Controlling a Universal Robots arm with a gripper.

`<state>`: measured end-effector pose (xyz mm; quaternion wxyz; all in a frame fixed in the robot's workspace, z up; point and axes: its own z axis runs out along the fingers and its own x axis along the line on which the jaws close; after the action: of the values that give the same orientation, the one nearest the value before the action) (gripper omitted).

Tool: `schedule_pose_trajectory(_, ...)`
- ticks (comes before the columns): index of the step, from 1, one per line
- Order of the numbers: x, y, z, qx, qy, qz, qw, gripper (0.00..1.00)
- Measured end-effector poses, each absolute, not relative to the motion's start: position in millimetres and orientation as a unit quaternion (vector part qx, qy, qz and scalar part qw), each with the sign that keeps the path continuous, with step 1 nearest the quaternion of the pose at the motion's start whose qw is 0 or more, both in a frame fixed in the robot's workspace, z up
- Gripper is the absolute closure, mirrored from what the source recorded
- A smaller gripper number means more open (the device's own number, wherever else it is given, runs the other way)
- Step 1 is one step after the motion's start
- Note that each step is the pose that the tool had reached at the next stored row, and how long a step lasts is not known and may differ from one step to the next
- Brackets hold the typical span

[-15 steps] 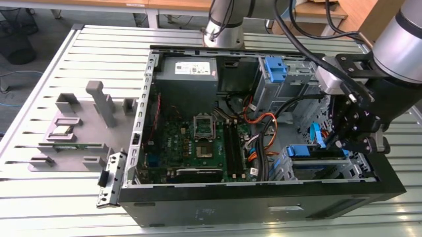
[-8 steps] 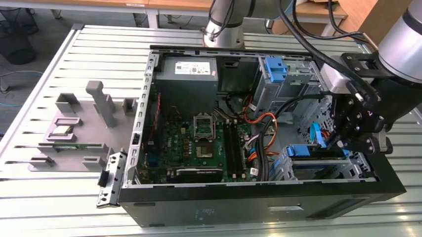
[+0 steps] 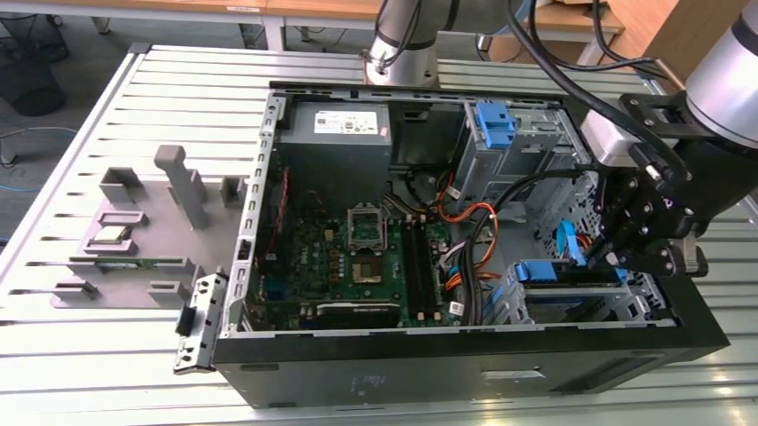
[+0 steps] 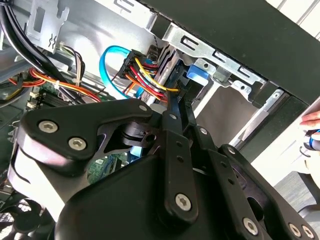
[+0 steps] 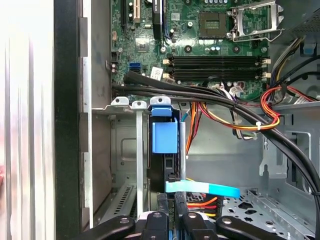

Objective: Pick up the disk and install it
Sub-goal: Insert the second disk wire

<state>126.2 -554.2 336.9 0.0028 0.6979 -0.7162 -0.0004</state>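
Closest to the exterior view's camera runs the black wall of the computer case (image 3: pixel 474 373), open side up on a slatted metal table (image 3: pixel 71 373). Starting at the exterior view's left, grey holder blocks (image 3: pixel 142 222) stand on the table beside the case; inside it come the green motherboard (image 3: pixel 355 257), then a bundle of orange and black cables (image 3: pixel 468 222), and a tall blue bracket (image 3: pixel 495 124) on the metal cage at the far side. At the exterior view's right my gripper (image 3: pixel 634 257) hangs low over the drive bay by the near wall. The disk (image 5: pixel 164 150) stands on edge in that bay — its blue carrier handle (image 3: pixel 548 271) faces up, a light-blue flat cable (image 5: pixel 202 189) beside it. My fingers (image 5: pixel 167 220) are drawn together at the disk's edge, though whether they actually pinch it I cannot tell.
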Motion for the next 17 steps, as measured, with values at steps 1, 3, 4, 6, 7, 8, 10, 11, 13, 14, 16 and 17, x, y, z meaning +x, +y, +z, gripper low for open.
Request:
schedule_pose_trajectory(1, 126.5, -554.2, 336.9, 0.698, -0.716, -0.001, 0.004, 0.82)
schedule_pose_trajectory(3, 127.2, -554.2, 337.0, 0.698, -0.716, -0.003, 0.005, 0.82)
schedule_pose_trajectory(4, 127.5, -554.2, 336.9, 0.698, -0.716, -0.003, 0.006, 0.82)
schedule_pose_trajectory(6, 128.0, -554.2, 336.6, 0.698, -0.716, -0.005, 0.007, 0.82)
schedule_pose_trajectory(7, 128.2, -554.2, 336.4, 0.698, -0.716, -0.005, 0.008, 0.82)
schedule_pose_trajectory(8, 128.4, -554.2, 336.3, 0.698, -0.716, -0.006, 0.008, 0.82)
schedule_pose_trajectory(10, 128.7, -554.2, 336.3, 0.698, -0.716, -0.007, 0.01, 0.82)
schedule_pose_trajectory(11, 128.7, -554.2, 336.2, 0.698, -0.716, -0.008, 0.01, 0.82)
schedule_pose_trajectory(13, 128.9, -554.2, 336.2, 0.698, -0.716, -0.009, 0.011, 0.82)
schedule_pose_trajectory(14, 128.9, -554.2, 336.2, 0.698, -0.716, -0.009, 0.011, 0.82)
schedule_pose_trajectory(16, 128.9, -554.2, 336.2, 0.698, -0.716, -0.009, 0.011, 0.82)
schedule_pose_trajectory(17, 128.9, -554.2, 336.1, 0.698, -0.716, -0.009, 0.011, 0.82)
